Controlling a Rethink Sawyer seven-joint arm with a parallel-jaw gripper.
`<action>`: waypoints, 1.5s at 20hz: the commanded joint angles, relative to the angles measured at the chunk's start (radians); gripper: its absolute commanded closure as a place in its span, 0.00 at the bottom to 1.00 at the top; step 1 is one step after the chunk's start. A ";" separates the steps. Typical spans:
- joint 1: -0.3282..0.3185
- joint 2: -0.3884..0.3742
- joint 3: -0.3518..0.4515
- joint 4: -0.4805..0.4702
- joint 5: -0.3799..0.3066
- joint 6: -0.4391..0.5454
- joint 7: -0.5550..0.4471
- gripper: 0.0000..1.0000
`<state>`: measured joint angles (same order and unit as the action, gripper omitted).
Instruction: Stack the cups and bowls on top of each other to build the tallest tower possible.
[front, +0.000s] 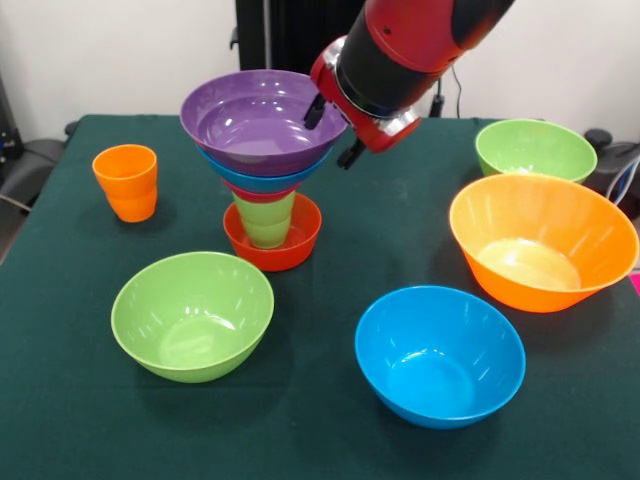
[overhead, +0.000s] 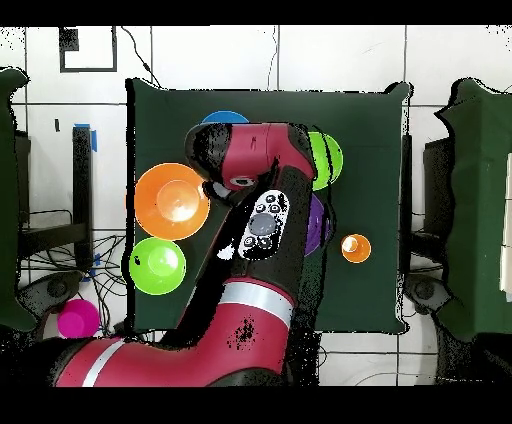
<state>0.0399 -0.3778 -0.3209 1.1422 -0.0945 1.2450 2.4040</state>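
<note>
Front view shows the red and black arm (front: 420, 50) coming down from the top of the frame, its gripper (front: 333, 128) at the right rim of the purple bowl; two dark fingertips (front: 315, 110) stand apart, one at the rim and one lower right, and whether they pinch the rim cannot be told. On the green table (front: 320, 440), the very large orange bowl (front: 540, 240) sits at the right. The blue bowl (front: 440, 355) lies lower centre-right, a lime green bowl (front: 192, 315) lower left, another green bowl (front: 535, 148) upper right. The tower (front: 262, 170) stands upper centre-left: a small red-orange bowl (front: 272, 248) at the base, the light green cup (front: 265, 220) in it, then a thin red rim and a blue bowl, with the purple bowl (front: 258, 120) on top. The orange cup (front: 126, 182) stands apart at the left. In the overhead view the arm (overhead: 250, 260) covers most of the tower, and a pink bowl (overhead: 77, 318) sits off the table, lower left.
</note>
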 joint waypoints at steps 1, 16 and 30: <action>0.021 0.042 0.125 -0.029 0.035 0.077 0.037 0.00; 0.048 0.033 0.082 -0.087 0.019 0.209 0.036 0.00; 0.068 0.046 0.076 -0.153 0.021 0.291 0.067 0.00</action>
<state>0.0915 -0.3774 -0.3233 1.0311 -0.0705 1.4681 2.4040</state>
